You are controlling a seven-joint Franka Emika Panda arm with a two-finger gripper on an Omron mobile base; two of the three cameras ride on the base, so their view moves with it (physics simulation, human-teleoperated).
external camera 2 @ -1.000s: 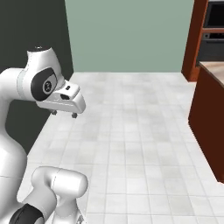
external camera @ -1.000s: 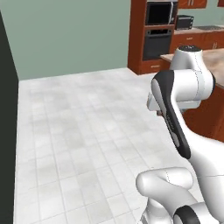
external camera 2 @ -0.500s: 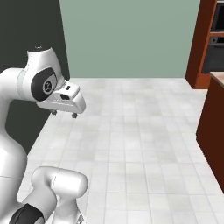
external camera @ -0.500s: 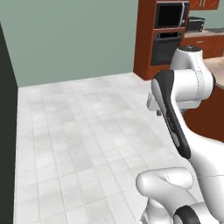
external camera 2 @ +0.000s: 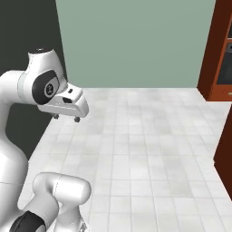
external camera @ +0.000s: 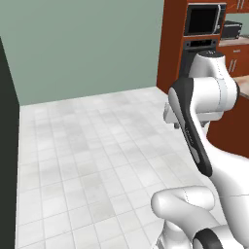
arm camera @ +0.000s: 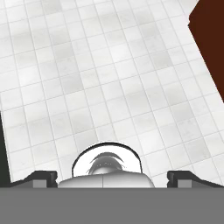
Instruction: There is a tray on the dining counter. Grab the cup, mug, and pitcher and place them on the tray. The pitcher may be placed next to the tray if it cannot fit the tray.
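Note:
The tray, cup, mug, pitcher and dining counter are all out of view. My gripper hangs in the air over the white tiled floor, at the end of the folded white arm, pointing down. In the hand view its two dark fingertips stand far apart at the bottom corners, so the gripper is open. Nothing lies between them but floor tiles and a rounded white part of my own body.
A pale green wall closes the far side of the floor. A dark panel runs along the left. Red-brown cabinets with a built-in oven and microwave stand at the right, and a red-brown cabinet side is close on the right.
The whole picture has shifted: the cabinets and oven slid toward the right edge in both base views, so the base drove forward. The arm keeps its pose and the gripper stays open.

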